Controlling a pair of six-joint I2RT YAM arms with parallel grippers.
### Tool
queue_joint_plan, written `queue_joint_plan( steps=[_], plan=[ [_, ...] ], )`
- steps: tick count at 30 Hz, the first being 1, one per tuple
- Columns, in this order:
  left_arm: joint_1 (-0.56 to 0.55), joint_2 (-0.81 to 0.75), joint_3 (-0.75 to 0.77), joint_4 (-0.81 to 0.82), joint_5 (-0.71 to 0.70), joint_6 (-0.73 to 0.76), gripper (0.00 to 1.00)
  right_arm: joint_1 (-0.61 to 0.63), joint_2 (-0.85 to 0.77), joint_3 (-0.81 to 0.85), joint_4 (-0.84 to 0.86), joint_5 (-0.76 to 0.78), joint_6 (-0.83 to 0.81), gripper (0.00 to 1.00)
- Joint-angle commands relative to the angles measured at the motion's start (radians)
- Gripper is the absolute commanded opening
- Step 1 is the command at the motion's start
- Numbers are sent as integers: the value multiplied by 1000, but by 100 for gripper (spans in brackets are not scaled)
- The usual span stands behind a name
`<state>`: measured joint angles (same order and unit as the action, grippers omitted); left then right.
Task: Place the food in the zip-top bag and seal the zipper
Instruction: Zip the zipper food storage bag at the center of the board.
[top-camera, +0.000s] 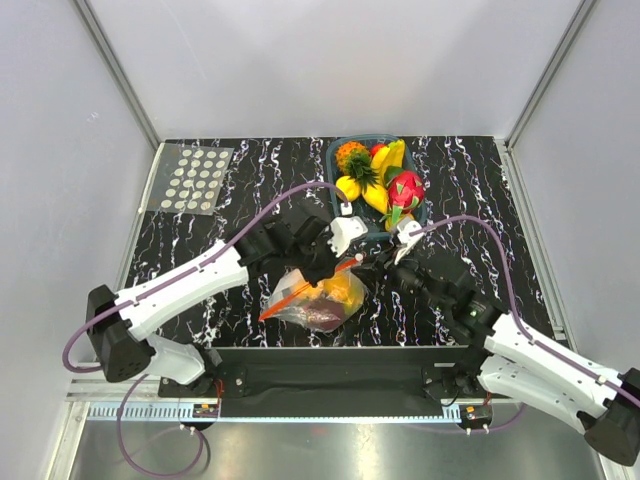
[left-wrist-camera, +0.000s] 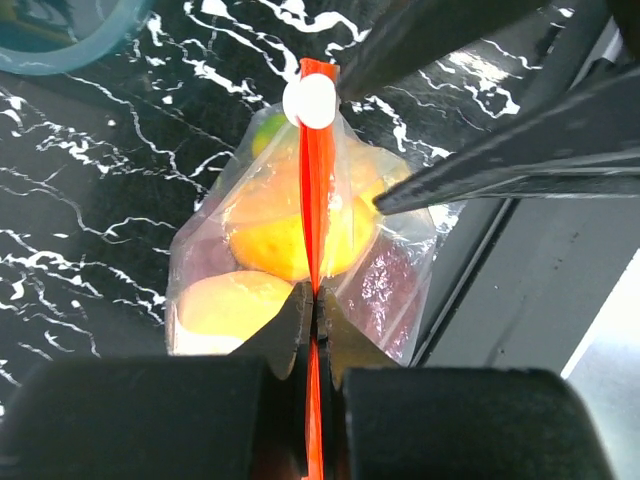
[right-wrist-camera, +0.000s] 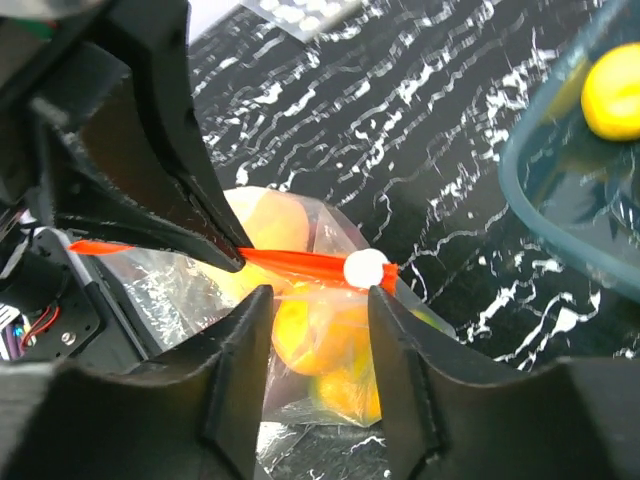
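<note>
Left fingers pinched the zipper, which I judged the firmest hold on the limp bag; right fingers, part-open and empty, stood at two o'clock.

One zip-top bag sits on the bench, with one zipper and one white slider. At least three fruits show inside: two orange-yellow ones and one dark red-purple one. One teal tray holds roughly six tray fruits. There is one dotted sheet. There are two claws, the left claw and the right claw.

zipper pinched in left end effector, food seemingly blurred
</note>
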<state>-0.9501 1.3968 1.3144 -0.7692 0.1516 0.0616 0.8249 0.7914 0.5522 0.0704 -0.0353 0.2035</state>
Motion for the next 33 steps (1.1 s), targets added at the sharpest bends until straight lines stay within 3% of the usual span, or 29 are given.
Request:
queue_joint_plan(
  steps=[1, 6, 15, 24, 25, 28, 31, 33],
  plan=[
    [-4, -84, -27, 54, 77, 14, 0, 6, -60, -44, 91, -70, -82, 55],
    [-4, -149, -43, 65, 92, 33, 0, 3, -149, -97, 146, -144, -116, 68],
    [-1, -228, -60, 59, 108, 66, 0, -64, -78, -86, 227, -336, -101, 72],
    [2, -257, -70, 53, 134, 90, 0, -93, -14, -78, 299, -428, -108, 75],
    [2, -260, -70, 50, 144, 92, 0, -93, -11, -78, 299, -420, -107, 82],
    [2, -275, -78, 50, 157, 101, 0, -112, -4, -77, 290, -417, -116, 89],
    [2, -282, -83, 51, 158, 99, 0, -145, 5, -61, 304, -506, -110, 87],
    [2, -280, -81, 50, 157, 98, 0, -155, 38, -32, 281, -564, -118, 79]
  ],
)
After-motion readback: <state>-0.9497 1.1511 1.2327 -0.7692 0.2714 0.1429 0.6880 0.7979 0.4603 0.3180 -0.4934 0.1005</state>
